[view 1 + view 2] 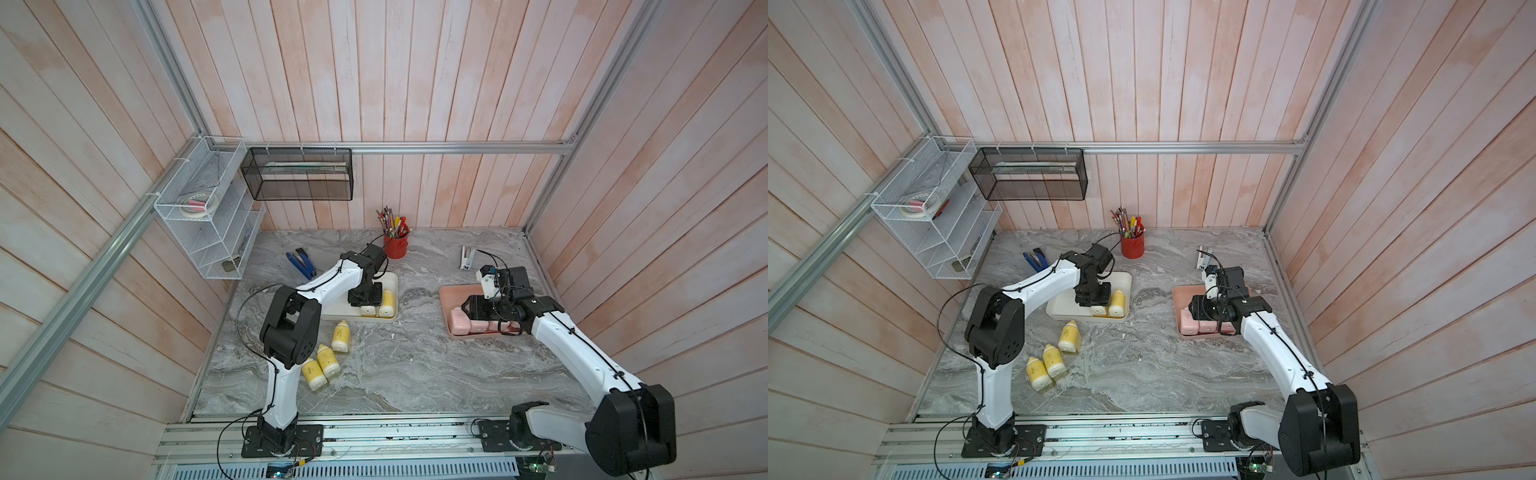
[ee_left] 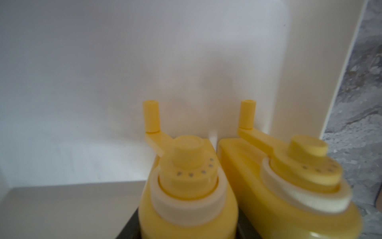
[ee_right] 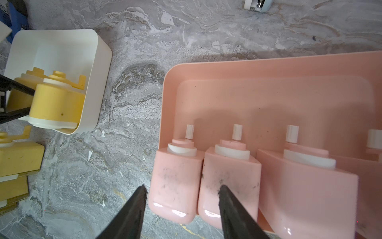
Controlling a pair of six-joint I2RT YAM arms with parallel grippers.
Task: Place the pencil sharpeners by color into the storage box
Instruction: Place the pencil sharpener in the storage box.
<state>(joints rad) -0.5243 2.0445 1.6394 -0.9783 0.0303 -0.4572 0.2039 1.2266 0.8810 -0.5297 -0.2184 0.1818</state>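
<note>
Right gripper (image 3: 182,189), fingers part-open astride end pink sharpener (image 3: 175,175), seemingly gripping nothing. All four pink sit in pink tray (image 3: 268,68); that colour likely done. Left gripper (image 3: 31,103) clamped on yellow sharpener (image 2: 186,207) inside cream box (image 3: 99,62), beside another. Three yellow sharpeners (image 1: 328,361) lie loose on table (image 1: 415,365), yet to go.

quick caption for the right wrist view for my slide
Open right gripper poised over the end pink sharpener in the pink tray.
</note>
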